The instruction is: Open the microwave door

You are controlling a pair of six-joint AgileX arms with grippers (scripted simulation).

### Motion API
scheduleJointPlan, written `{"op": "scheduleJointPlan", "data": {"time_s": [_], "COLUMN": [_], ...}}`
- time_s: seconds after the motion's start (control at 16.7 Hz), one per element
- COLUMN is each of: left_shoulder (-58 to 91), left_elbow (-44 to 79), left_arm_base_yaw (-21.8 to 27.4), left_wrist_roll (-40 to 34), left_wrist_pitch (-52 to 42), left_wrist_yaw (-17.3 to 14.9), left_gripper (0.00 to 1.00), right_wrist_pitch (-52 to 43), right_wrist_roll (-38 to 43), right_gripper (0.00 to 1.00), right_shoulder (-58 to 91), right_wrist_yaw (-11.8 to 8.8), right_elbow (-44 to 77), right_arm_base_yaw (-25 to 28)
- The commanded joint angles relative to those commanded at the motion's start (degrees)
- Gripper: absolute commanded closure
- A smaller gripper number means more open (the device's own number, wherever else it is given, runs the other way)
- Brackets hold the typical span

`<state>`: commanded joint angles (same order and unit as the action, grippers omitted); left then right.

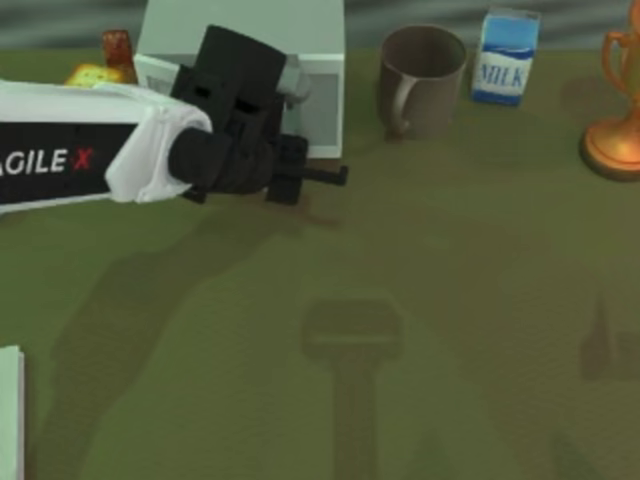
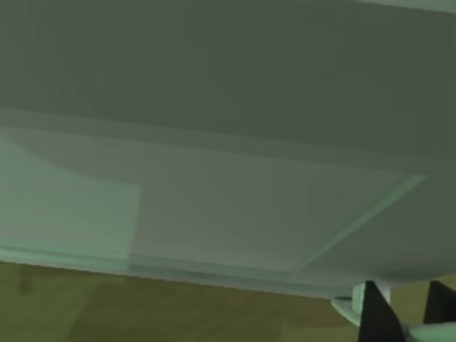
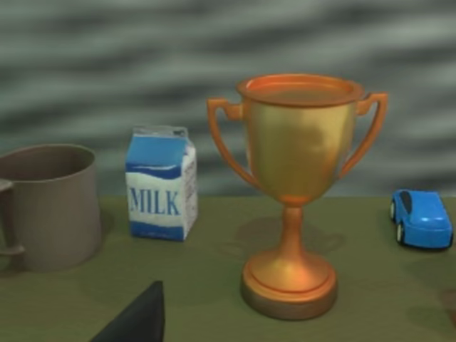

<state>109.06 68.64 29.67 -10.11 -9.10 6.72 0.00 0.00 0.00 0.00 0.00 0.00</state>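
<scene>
The left hand sits right at the front of the microwave, low against its near edge, with the white AgileX arm reaching in from the left side of the surface. From above, its dark fingers point toward the right along the appliance's front; whether they are spread or clenched cannot be told. In the left wrist view two dark fingertips show beside a pale strip at the lower corner of the microwave door, which fills that view as a flat panel with a grey window inside a lighter frame. Whether the fingertips actually pinch that strip cannot be told either.

The right hand appears only as a dark tip in its own wrist view, its state unreadable.

Farther back, just right of the microwave, stands a brown mug; its inside shows nothing. Right of the mug is a blue milk carton, then a gold trophy, and beyond that a blue toy car.
</scene>
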Motion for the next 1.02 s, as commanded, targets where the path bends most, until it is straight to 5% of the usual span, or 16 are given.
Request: {"op": "scheduleJointPlan", "data": {"time_s": [1.02], "left_shoulder": [-2.31], "left_elbow": [-3.21], "left_arm_base_yaw": [-1.34], "left_wrist_roll": [4.12], "left_wrist_pitch": [1.24], "left_wrist_yaw": [-3.5], "left_gripper": [1.0], "right_wrist_pitch": [0.0], "right_wrist_roll": [0.0], "right_gripper": [0.0], "right_shoulder": [0.0], "right_wrist_yaw": [0.0], "right_elbow": [0.0], "right_arm_base_yaw": [0.0]}}
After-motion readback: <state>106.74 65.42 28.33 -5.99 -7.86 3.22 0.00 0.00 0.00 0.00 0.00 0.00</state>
